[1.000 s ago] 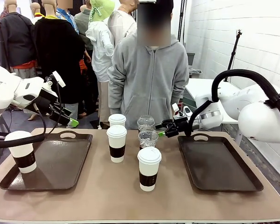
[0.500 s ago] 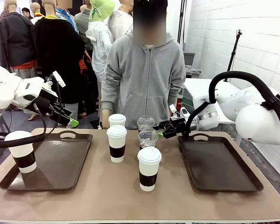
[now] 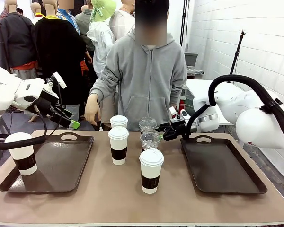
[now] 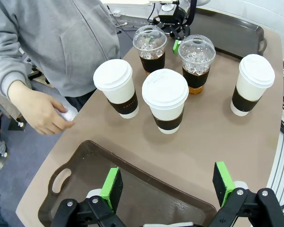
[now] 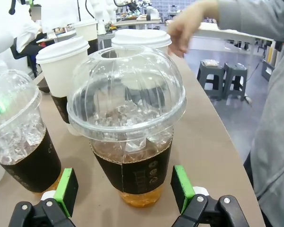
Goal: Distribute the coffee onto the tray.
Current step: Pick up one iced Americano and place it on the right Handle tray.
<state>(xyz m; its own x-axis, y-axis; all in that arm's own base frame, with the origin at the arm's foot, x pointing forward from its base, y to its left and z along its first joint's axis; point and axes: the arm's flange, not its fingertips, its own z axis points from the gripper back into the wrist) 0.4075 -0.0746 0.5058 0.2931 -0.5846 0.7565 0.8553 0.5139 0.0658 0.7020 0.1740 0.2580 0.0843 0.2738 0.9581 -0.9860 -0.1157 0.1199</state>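
Front view shows two iced cups (image 3: 150, 140) just left of the right tray (image 3: 222, 163), with two paper cups (image 3: 118, 144) farther left and a third in front of the iced cups. A fourth paper cup (image 3: 22, 153) sits on the left tray (image 3: 61, 165), far from the right tray. The right gripper (image 3: 162, 134) is wide open, its green pads (image 5: 66, 191) on each side of one iced cup (image 5: 128, 127), not closed on it. That cup's brown sleeve (image 5: 132, 172) has small pale print, too tiny to read. The left gripper (image 4: 167, 182) hangs open, holding nothing, far left of the right tray.
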